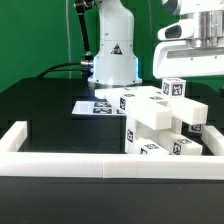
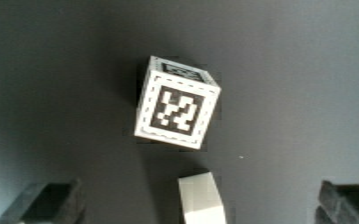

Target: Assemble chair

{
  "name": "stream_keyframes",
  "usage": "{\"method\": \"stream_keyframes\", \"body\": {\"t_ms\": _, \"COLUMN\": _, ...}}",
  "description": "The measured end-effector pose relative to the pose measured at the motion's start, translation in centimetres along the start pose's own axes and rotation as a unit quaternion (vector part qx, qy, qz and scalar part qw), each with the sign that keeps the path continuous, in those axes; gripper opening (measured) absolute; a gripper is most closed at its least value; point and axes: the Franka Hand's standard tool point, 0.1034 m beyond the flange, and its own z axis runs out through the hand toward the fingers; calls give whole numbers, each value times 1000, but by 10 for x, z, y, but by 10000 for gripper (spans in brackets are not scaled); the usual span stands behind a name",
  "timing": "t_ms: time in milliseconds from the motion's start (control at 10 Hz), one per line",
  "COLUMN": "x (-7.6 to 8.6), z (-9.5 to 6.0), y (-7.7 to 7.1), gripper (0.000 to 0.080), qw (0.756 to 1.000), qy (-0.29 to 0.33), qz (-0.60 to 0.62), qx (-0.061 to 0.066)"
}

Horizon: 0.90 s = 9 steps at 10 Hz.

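Carefully, with our gripper [image 2: 194, 205] spread wide and empty above the tagged block [image 2: 176, 103], we centre both fingers on its sides before descending.

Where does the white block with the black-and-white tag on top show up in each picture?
Exterior view: probably the tagged block low on the table, mostly hidden behind the stacked white parts, toward the exterior view's right; the match is not certain.
Wrist view: the tagged block fills the middle, seen from above.
Shared landmark: the black tabletop beneath it.
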Motion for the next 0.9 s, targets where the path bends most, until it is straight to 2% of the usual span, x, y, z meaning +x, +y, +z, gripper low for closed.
{"method": "stream_keyframes", "body": {"t_ms": 200, "x": 2, "z": 11, "y": -1, "gripper": 649, "qw": 999, "qy": -15, "qz": 33, "qx": -5}}
{"method": "stream_keyframes", "body": {"t_ms": 900, "x": 3, "z": 14, "y": 1, "gripper": 649, "qw": 999, "qy": -14, "qz": 51, "qx": -4}}
